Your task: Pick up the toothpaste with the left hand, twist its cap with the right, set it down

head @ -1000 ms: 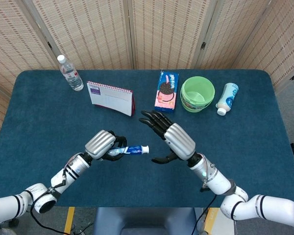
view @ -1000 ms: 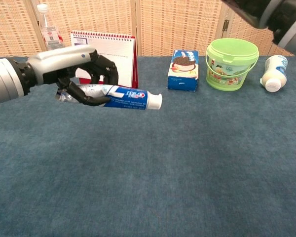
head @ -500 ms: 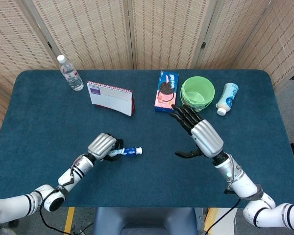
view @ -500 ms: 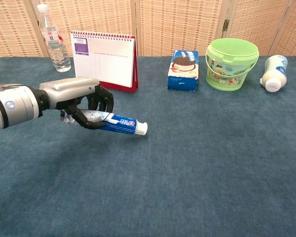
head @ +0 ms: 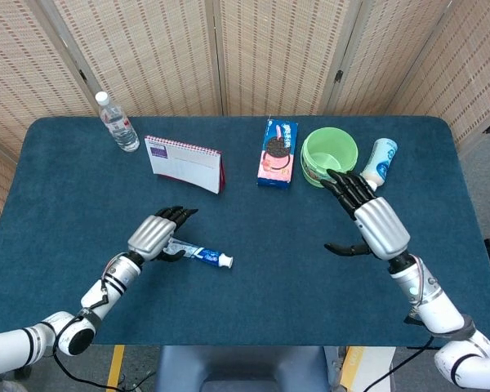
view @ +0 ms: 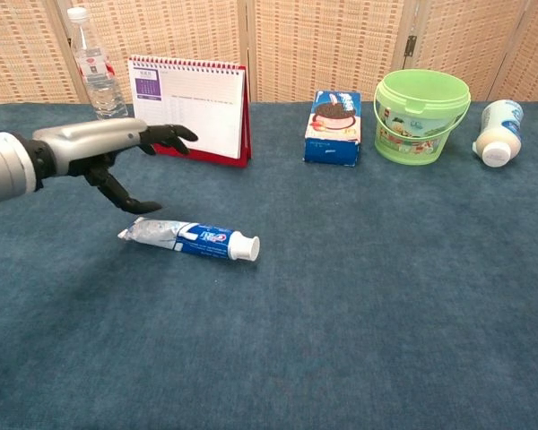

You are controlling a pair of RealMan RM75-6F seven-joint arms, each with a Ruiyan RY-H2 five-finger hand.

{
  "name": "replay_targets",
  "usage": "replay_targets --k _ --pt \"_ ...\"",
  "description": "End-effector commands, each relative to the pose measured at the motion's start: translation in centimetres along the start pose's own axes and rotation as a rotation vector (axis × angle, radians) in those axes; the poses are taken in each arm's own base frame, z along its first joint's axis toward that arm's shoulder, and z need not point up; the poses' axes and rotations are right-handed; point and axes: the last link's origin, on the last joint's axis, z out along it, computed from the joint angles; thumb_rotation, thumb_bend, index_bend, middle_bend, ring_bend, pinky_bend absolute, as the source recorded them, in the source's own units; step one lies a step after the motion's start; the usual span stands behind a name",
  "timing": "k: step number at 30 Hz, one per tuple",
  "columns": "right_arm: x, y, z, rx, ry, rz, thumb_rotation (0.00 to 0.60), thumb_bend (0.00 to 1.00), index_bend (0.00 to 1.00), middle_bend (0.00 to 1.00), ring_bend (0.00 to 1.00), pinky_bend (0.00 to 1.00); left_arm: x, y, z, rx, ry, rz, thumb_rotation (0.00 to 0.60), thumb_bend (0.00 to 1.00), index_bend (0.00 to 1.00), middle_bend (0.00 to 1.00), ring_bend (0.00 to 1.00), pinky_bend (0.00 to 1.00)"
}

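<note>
The toothpaste tube lies flat on the blue table, white cap pointing right. My left hand hovers just above its crimped end with the fingers spread, holding nothing. Over at the right side of the table, my right hand is held open with fingers apart, far from the tube; the chest view does not show it.
Along the back stand a water bottle, a desk calendar, a cookie box, a green bucket and a white bottle lying on its side. The right hand is high above the table, well clear of the bucket.
The left hand lowered the toothpaste onto the table and let go, its fingers now spread. The right hand drew away to the right, toward the bucket.
</note>
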Motion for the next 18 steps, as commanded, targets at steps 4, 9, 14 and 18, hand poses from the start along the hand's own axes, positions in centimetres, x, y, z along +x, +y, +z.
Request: replay_targets --k 4,9,14,18 --pt "1.3 2.6 -3.5 -0.126 -0.059 -0.131 0.314 0.0 0.0 0.0 0.0 0.0 3.0 -3.7 -4.6 0.127 0.126 0.014 0.6 0.33 0.13 0.23 0.19 0.19" --pt "1.3 4.1 -6.5 -0.22 -0.078 -0.167 0.503 0.0 0.0 0.0 0.0 0.0 4.2 -6.6 -8.7 0.258 0.216 0.04 0.6 0.34 0.19 0.26 0.21 0.2" --pt "1.2 5.0 -9.1 -0.301 -0.055 -0.199 0.559 0.0 0.0 0.0 0.0 0.0 4.4 -8.8 -12.8 0.365 0.319 0.071 0.6 0.34 0.25 0.3 0.24 0.2" --pt "1.1 5.3 -10.7 -0.347 -0.018 -0.185 0.57 0.0 0.0 0.0 0.0 0.0 4.2 -10.0 -15.8 0.437 0.361 0.07 0.6 0.34 0.27 0.32 0.25 0.2"
